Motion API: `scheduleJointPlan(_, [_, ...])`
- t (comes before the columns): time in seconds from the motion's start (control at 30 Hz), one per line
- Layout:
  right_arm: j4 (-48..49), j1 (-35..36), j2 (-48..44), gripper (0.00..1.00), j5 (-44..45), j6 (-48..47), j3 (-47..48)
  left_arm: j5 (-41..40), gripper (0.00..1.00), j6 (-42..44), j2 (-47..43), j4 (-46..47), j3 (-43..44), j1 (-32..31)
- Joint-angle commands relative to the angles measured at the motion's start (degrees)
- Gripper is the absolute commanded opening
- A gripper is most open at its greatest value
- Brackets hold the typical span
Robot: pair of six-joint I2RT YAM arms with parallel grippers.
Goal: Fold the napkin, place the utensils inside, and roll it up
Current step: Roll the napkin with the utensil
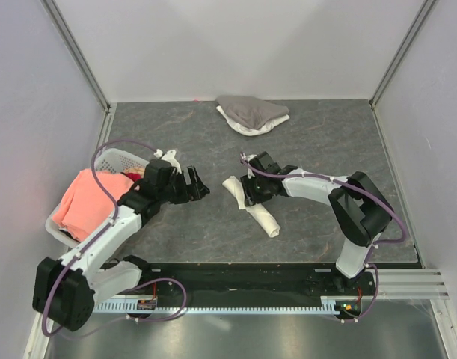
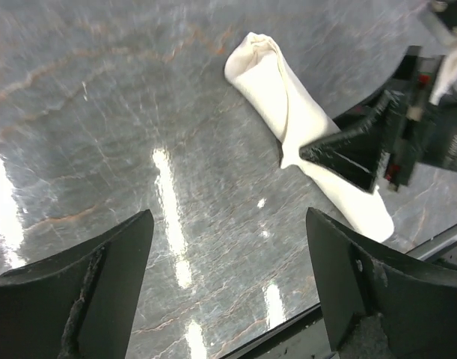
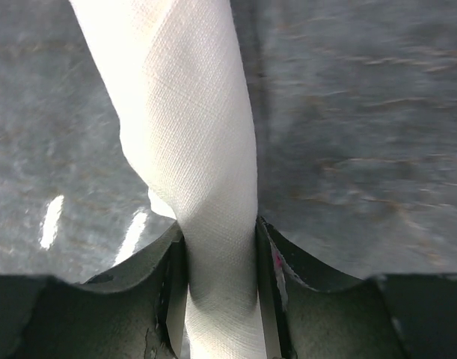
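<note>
Top view: the napkin [image 1: 265,219], a rolled tube, lies at table [image 1: 325,149] centre, running from 10 to 4 o'clock. The right gripper [image 1: 249,196] covers its middle. Only the right wrist view confirms the grip: both jaws are clamped against the roll's sides. The left gripper [image 1: 199,187] sits at the roll's 9 o'clock. The left wrist view shows its jaws wide apart over bare table, holding nothing.

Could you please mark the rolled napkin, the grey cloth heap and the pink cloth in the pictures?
rolled napkin [image 1: 264,219], top view, free lower half of the roll.
grey cloth heap [image 1: 250,110], top view, middle of its grey top.
pink cloth [image 1: 78,199], top view, middle of its surface.
</note>
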Motion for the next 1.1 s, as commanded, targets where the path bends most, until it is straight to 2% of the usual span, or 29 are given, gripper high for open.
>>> scheduleJointPlan(0.0, [-3.9,-2.9,2.9,0.46,6.7,0.8,-2.6,-3.5,0.9,2.0,-4.9,-3.1,3.6,0.3])
scheduleJointPlan(0.13, [-3.7,-3.0,2.4,0.5,6.2,0.6,-1.6,-3.9,0.91,3.7,-7.5,-5.0,4.6,0.3])
scheduleJointPlan(0.23, [-3.8,-3.1,0.1,0.59,5.7,0.5,-0.4,-3.7,0.92,4.8,-9.5,-5.7,4.9,0.3])
scheduleJointPlan(0.37, [-3.8,-3.2,-5.6,0.77,3.6,-0.1,1.4,-2.1,0.94,7.3,-11.6,-6.0,6.6,0.4])
scheduleJointPlan(0.5, [-3.8,-3.9,-11.1,0.88,-1.1,-0.3,4.1,2.8,0.95,14.2,-12.1,-6.4,10.6,0.4])
scheduleJointPlan(0.6, [-2.7,-6.3,-16.0,0.94,-2.9,0.6,3.7,3.3,0.96,17.4,-13.8,-7.2,13.2,0.4])
scheduleJointPlan(0.7, [0.5,-7.8,-24.0,0.97,1.5,0.7,0.0,2.4,0.97,19.5,-16.0,-8.1,15.3,0.3])
scheduleJointPlan(0.87, [7.2,-8.5,-38.7,0.98,14.5,-0.7,-9.8,0.8,0.98,21.0,-19.0,-7.9,14.7,0.3])
scheduleJointPlan(1.07, [9.5,-8.5,-47.1,0.98,21.3,-1.5,-16.9,-2.9,0.99,21.9,-22.3,-7.3,12.4,0.3])
